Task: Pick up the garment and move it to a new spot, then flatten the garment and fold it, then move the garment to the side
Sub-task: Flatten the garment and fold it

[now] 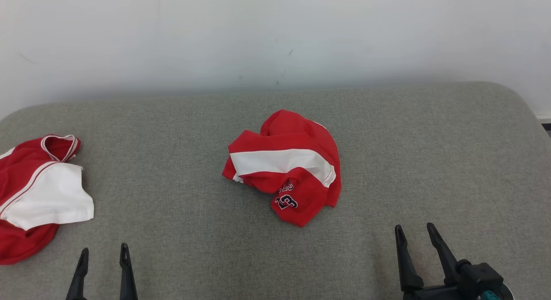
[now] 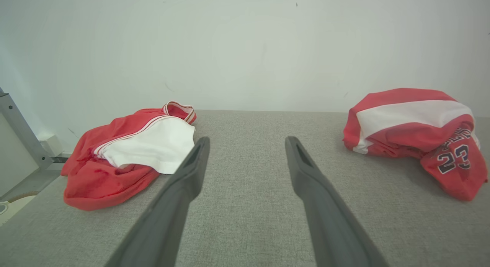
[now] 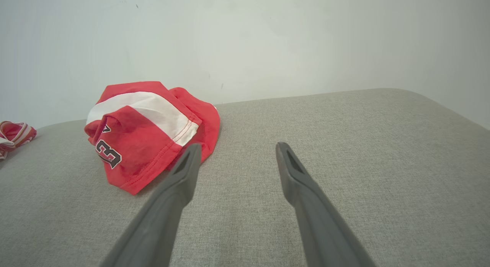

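Garment [image 1: 284,166] lies crumpled, its number [image 1: 286,200] half hidden in folds; left pincer [image 1: 104,247] and right pincer [image 1: 414,226] gape wide, empty.

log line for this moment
crumpled red garment: centre, untouched | left end effector: open, empty | right end effector: open, empty | second garment: far left

Left gripper [image 1: 104,247]: two slim dark fingers [image 2: 189,175], matte grey close up, tapering to points, with a narrow slot recessed near each tip. Right gripper [image 1: 414,226]: same fingers, chunky black mount [image 1: 478,276], teal patch [image 1: 490,295] at its base.
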{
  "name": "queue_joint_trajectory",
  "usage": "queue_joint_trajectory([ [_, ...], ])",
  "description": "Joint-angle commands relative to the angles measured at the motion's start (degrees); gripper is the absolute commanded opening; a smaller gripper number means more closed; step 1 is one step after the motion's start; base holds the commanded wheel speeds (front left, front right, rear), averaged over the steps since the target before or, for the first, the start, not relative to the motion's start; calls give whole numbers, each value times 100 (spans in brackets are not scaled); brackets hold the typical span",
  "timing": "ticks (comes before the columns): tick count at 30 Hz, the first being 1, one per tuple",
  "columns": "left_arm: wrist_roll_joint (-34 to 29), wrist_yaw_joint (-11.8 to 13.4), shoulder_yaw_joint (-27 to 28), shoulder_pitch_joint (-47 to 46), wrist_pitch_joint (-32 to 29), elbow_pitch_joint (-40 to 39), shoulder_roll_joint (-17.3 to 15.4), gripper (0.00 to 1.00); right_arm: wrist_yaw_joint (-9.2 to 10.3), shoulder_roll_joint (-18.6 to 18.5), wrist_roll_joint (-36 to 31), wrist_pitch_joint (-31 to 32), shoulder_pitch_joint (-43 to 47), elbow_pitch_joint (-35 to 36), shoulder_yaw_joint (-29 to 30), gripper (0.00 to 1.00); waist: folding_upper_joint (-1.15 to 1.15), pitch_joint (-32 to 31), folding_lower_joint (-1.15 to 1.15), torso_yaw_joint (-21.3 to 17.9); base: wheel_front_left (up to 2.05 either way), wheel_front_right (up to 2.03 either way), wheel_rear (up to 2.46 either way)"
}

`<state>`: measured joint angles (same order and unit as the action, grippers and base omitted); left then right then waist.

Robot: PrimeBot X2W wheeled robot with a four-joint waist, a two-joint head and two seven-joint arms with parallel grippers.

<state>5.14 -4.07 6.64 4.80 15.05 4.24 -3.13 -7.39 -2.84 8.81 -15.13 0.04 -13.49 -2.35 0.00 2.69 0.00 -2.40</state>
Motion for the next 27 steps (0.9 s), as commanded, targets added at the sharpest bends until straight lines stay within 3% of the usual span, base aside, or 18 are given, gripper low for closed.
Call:
queue_joint_trajectory([
  [1,-12,-13,21,118,18,-33,21,100,-19,-8,-23,-4,37,8,11,100,0,-7,0,-4,0,0,0],
  [27,-117,73,-57,210,18,-4,26,100,-19,-8,-63,-4,100,-3,-23,100,0,-66,0,-23,0,0,0],
])
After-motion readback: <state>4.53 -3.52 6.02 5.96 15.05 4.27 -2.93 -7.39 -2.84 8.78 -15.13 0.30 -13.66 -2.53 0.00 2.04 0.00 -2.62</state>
